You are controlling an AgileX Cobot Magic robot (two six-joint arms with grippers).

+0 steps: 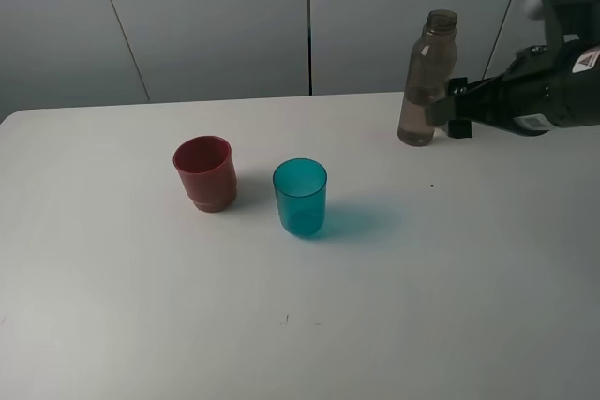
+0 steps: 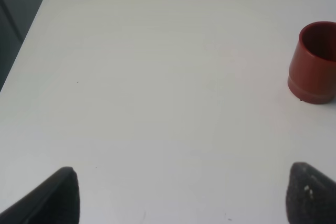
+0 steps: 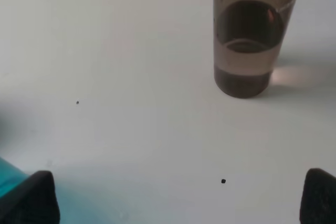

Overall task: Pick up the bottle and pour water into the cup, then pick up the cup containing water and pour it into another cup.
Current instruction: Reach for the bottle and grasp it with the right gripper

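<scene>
Left end effector [image 2: 184, 198] spread wide, holding nothing, over bench [image 2: 157, 77]; red cup [image 1: 204, 172] ahead, off toward one finger. Teal cup [image 1: 300, 197] upright just beside red cup, not touching. Bottle [image 1: 427, 81] upright, just ahead of right end effector [image 3: 176, 200], also released wide, gripping nothing; teal cup close by one fingertip.

The right tool [image 1: 453, 111] hangs just beside the upright bottle [image 1: 427, 77].
</scene>
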